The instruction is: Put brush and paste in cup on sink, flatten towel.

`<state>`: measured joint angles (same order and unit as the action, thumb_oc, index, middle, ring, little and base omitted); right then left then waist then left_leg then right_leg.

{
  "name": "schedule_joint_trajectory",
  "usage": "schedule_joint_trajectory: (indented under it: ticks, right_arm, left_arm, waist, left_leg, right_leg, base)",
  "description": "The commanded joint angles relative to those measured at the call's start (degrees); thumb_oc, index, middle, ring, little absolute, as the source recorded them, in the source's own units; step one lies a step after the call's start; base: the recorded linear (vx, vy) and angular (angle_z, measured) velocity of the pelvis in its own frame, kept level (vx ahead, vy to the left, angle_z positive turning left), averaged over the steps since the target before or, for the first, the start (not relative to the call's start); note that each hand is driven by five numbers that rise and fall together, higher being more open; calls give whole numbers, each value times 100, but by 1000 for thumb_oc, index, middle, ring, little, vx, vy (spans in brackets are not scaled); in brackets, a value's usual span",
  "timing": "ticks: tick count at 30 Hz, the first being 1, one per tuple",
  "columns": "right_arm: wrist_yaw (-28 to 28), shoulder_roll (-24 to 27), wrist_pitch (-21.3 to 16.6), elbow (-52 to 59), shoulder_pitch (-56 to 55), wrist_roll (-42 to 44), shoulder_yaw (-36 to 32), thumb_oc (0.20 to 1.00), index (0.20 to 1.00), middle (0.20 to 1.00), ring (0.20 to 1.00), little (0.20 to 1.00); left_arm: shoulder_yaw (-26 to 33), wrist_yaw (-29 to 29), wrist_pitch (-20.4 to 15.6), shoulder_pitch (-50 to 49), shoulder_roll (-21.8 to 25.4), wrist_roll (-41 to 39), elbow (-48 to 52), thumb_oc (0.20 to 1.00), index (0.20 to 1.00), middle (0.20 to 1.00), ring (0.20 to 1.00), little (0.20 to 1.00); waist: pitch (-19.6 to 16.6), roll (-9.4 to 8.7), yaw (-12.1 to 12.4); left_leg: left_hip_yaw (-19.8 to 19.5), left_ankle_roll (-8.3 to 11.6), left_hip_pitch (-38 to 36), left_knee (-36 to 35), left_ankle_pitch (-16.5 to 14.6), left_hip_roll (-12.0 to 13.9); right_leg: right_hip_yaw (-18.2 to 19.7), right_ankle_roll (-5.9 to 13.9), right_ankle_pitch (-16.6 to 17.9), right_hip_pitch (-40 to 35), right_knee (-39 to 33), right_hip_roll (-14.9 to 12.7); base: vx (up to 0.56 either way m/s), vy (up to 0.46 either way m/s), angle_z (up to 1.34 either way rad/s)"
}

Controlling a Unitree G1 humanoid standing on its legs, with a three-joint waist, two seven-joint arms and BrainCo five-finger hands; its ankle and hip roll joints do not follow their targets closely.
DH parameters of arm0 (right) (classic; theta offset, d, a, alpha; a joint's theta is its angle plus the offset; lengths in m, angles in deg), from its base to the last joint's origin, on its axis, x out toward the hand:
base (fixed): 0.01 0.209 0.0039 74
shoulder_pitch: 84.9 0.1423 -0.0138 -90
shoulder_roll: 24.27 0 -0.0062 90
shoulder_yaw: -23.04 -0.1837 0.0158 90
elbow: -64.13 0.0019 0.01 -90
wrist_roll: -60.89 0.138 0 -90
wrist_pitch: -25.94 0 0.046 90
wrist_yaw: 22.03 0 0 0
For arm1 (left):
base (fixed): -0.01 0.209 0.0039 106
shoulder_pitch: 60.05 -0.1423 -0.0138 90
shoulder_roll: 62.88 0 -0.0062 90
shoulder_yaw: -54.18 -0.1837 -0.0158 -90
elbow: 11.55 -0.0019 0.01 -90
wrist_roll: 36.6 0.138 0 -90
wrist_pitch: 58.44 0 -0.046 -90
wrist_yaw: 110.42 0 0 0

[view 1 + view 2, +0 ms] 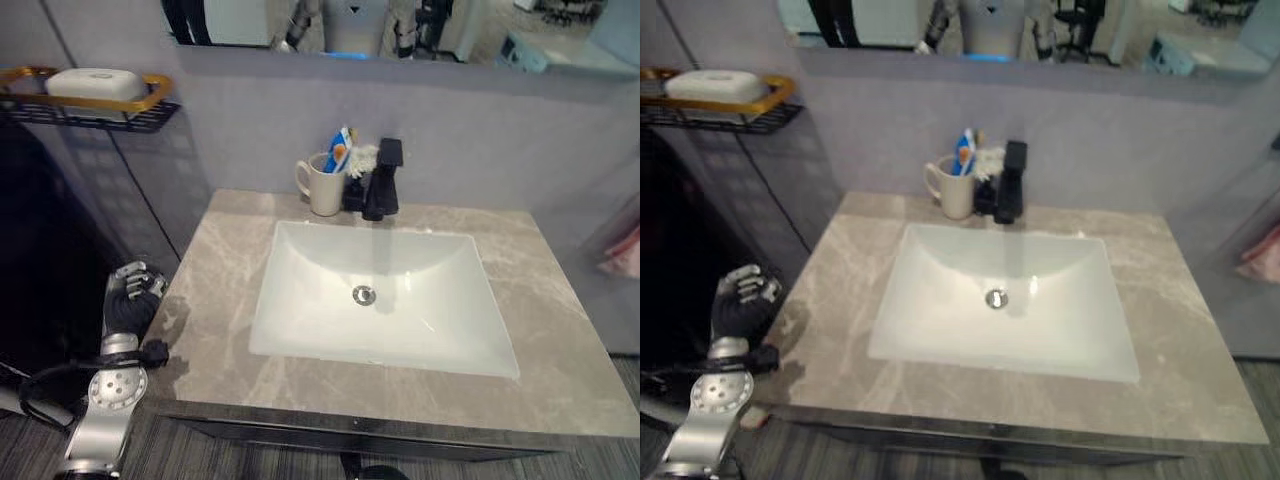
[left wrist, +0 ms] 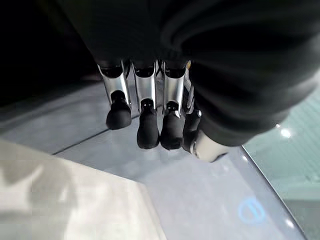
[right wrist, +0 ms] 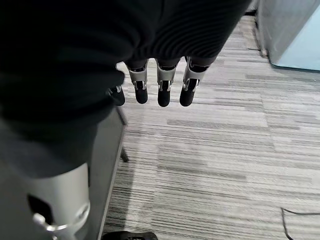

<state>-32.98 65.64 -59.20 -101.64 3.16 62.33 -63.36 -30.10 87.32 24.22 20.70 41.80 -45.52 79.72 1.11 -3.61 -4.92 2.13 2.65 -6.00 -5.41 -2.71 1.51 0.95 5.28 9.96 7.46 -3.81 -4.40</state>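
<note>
The brush [image 1: 342, 148] and paste [image 1: 336, 157] are seen upright in the cup [image 1: 324, 186], set behind the sink [image 1: 383, 352] beside the tap [image 1: 383, 180]. The left hand [image 1: 131, 297] is held off the desk [image 1: 560, 340] edge, fingers [image 2: 148, 131] curled shut but empty; the right hand [image 3: 159, 82] is hung over the floor, likewise empty. A pink towel can be partly made out to the right of the sink.

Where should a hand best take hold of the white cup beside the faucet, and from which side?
Probably by the cup's handle, or around its body, coming from the robot's left: the handle sticks out that way, while the black faucet stands close on its right and the brush and paste stick out of the top.
</note>
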Motion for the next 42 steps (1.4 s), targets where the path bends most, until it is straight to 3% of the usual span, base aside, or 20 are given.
schedule_joint_trajectory:
  ticks: [1,4,7,10,12,14,15,16,17,18,19,20,21,26,33,36,38,41,42]
  right_arm:
    - [-12,-97,-6,-102,198,127,-13,1000,1000,1000,1000,1000]
    - [-9,-162,-29,-8,162,175,-18,1000,1000,1000,1000,1000]
    - [2,-252,-49,117,22,234,9,1000,1000,1000,1000,1000]
    - [20,-281,-47,128,-38,224,43,1000,1000,1000,1000,1000]
    - [-2,-302,-25,97,-100,208,45,1000,1000,1000,1000,1000]
    - [-36,-309,-28,88,-69,197,72,1000,1000,1000,1000,1000]
    - [-42,-304,-81,75,-87,248,97,1000,1000,1000,1000,1000]
    - [-42,-300,-94,44,-108,273,82,1000,1000,1000,1000,1000]
    - [-41,-302,-94,44,-105,273,81,1000,1000,1000,1000,1000]
    - [-61,-303,-107,-4,-138,291,65,1000,1000,1000,1000,1000]
    - [-61,-303,-107,-4,-138,291,65,1000,1000,1000,1000,1000]
    - [-117,-293,-113,-68,-187,318,10,1000,1000,1000,1000,1000]
    - [-153,-283,-104,-88,-185,299,-8,1000,1000,1000,1000,1000]
    - [-193,-242,-49,-149,-132,193,-10,1000,1000,1000,1000,1000]
    - [-269,-75,-139,99,-118,201,66,1000,1000,1000,1000,1000]
    - [-319,32,-148,67,-143,128,150,1000,1000,1000,1000,1000]
    - [-330,122,-151,22,-107,94,195,1000,1000,1000,1000,1000]
    - [-367,272,-175,-58,9,97,218,1000,1000,1000,1000,1000]
    - [-367,272,-176,-59,15,97,217,1000,1000,1000,1000,1000]
  left_arm:
    - [281,-276,-399,213,163,-135,696,200,200,200,200,200]
    - [328,-365,-387,65,173,-126,843,200,200,200,200,200]
    - [186,-516,-382,-82,148,-198,970,200,200,200,200,200]
    - [100,-555,-359,-64,242,-95,965,200,200,200,200,200]
    - [-33,-540,-345,50,275,-82,978,200,200,200,200,200]
    - [-95,-471,-337,155,263,-50,902,200,200,200,200,200]
    - [-222,-458,-332,297,262,-14,819,200,200,200,200,200]
    - [-259,-466,-331,332,284,15,804,200,200,200,200,200]
    - [-260,-465,-332,336,285,16,801,200,200,200,200,200]
    - [-278,-465,-318,341,306,27,831,200,200,200,200,200]
    - [-278,-465,-318,341,306,27,831,200,200,200,200,200]
    - [-214,-449,-287,284,395,114,940,200,200,200,200,200]
    - [-163,-421,-292,249,434,156,996,200,200,200,200,200]
    - [-98,-381,-316,225,402,192,1080,200,200,200,200,200]
    - [-366,-266,-371,483,228,211,893,200,200,200,200,200]
    - [-582,-128,-423,747,84,270,871,200,200,200,200,200]
    - [-705,-103,-473,859,59,292,880,200,200,200,200,200]
    - [-735,-27,-522,911,36,335,943,200,200,200,200,200]
    - [-734,-27,-522,915,35,336,943,200,200,200,200,200]
  waist:
    - [330,-104,8]
    - [406,-190,35]
    - [578,-311,6]
    - [629,-337,-35]
    - [708,-328,-80]
    - [811,-214,-87]
    - [842,-50,-136]
    - [805,-19,-130]
    - [798,-31,-128]
    - [771,20,-94]
    - [771,20,-94]
    - [641,80,10]
    - [609,95,72]
    - [443,-3,297]
    - [510,-26,204]
    - [573,-24,191]
    - [652,-35,313]
    - [729,-40,526]
    - [726,-39,522]
  left_leg:
    - [-20,-383,-112,638,-691,-502]
    - [25,-443,-66,805,-770,-596]
    - [119,-509,-49,931,-829,-744]
    - [195,-521,-53,910,-809,-775]
    - [324,-522,-47,846,-719,-770]
    - [455,-518,19,800,-561,-672]
    - [567,-519,120,613,-290,-522]
    - [628,-494,161,497,-193,-474]
    - [634,-491,178,490,-165,-482]
    - [742,-481,230,396,-56,-389]
    - [742,-481,230,396,-56,-389]
    - [1122,-402,388,137,206,-190]
    - [1277,-387,422,124,226,-116]
    - [1839,-324,624,150,309,17]
    - [2110,-157,853,512,411,245]
    - [1907,-23,1023,496,604,323]
    - [1194,15,1169,579,590,134]
    - [-239,-15,1322,763,361,-396]
    - [-241,-18,1347,772,379,-398]
  right_leg:
    - [-54,626,50,250,552,-406]
    - [-62,669,134,271,576,-496]
    - [-58,770,480,307,509,-666]
    - [-31,813,637,349,432,-710]
    - [-224,841,825,481,404,-755]
    - [-616,766,531,607,749,-701]
    - [-772,578,-75,645,1482,-400]
    - [-841,507,-322,627,1617,-314]
    - [-836,499,-298,643,1604,-320]
    - [-1070,433,-570,530,1868,-259]
    - [-1070,433,-570,530,1868,-259]
    - [-1423,324,-1014,234,2074,-179]
    - [-1617,321,-1129,76,2088,-264]
    - [-1784,454,-1139,-536,1524,-349]
    - [-1327,238,-1297,-711,699,47]
    - [-1243,141,-1288,-738,488,201]
    - [-1123,98,-1244,-728,408,215]
    - [-808,92,-1104,-638,286,259]
    - [-813,92,-1082,-622,278,258]
  base:
    - [-153,142,5]
    - [-155,126,1]
    - [-126,108,-4]
    - [-120,83,-10]
    - [-167,98,-27]
    - [-240,143,-53]
    - [-312,180,-68]
    - [-232,122,-79]
    - [-136,30,-95]
    - [-85,13,-86]
    - [-266,-16,-77]
    - [-237,-54,-80]
    - [-235,-54,-124]
    - [-110,-114,-114]
    - [-42,-146,-56]
    - [-83,-186,-15]
    - [-64,-117,-16]
    - [-65,-68,-54]
    - [-66,-35,-96]
